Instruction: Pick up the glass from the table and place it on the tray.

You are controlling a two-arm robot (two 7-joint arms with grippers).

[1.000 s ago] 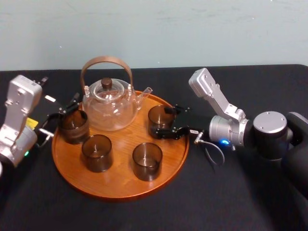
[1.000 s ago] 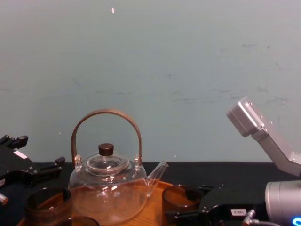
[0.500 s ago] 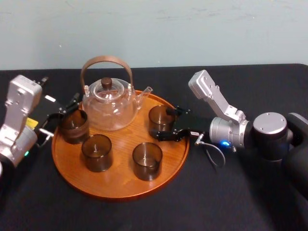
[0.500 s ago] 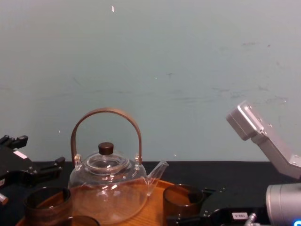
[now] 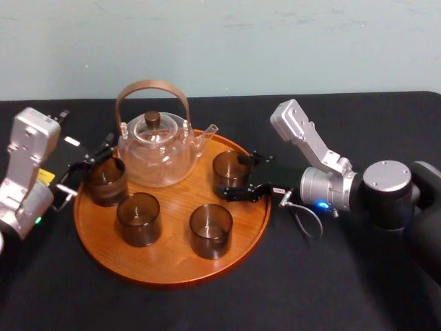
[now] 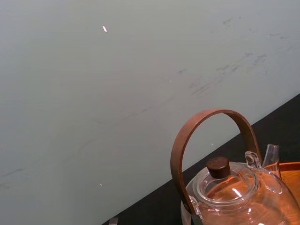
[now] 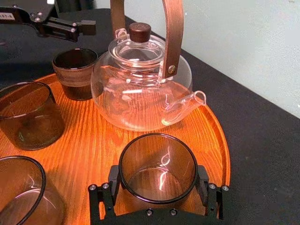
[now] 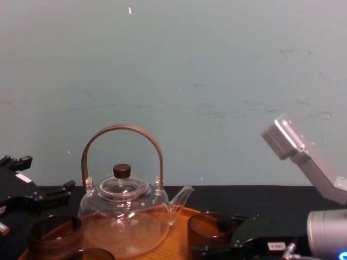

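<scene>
— What lies nearest on the matte black cloth-covered table point(image 5: 227, 307)?

— The large round orange-brown wooden tray point(image 5: 165, 267) with a low raised rim. At about 5 o'clock on it stands the nearest tumbler point(image 5: 209, 231), short, smoky-brown and translucent. A second tumbler point(image 5: 138, 218) of the same kind stands at 8 o'clock. Both are upright and apart from each other.

— And the glass itself?

— The glass point(image 5: 229, 169) is a short, straight-sided, dark smoky-brown tumbler, upright at 2 o'clock on the tray, just inside the rim. Its base appears to rest on the wood. The right gripper point(image 5: 233, 176) reaches in from 3 o'clock and straddles it. In the right wrist view its black pads point(image 7: 115, 177) stand open on both sides of the glass, so it is not grasping the glass.

— The other arm?

— The left gripper point(image 5: 88, 167) sits at the tray's 10 o'clock edge, just beside a fourth tumbler point(image 5: 105, 181) that stands on the tray there. It is open.

— Farther back?

— At 11 to 12 o'clock on the tray stands the clear glass teapot point(image 5: 155, 153), with an arched brown handle and a dark knob on its lid. Its spout points toward the straddled glass. Behind the table rises a pale blue-green wall point(image 5: 289, 41).
</scene>
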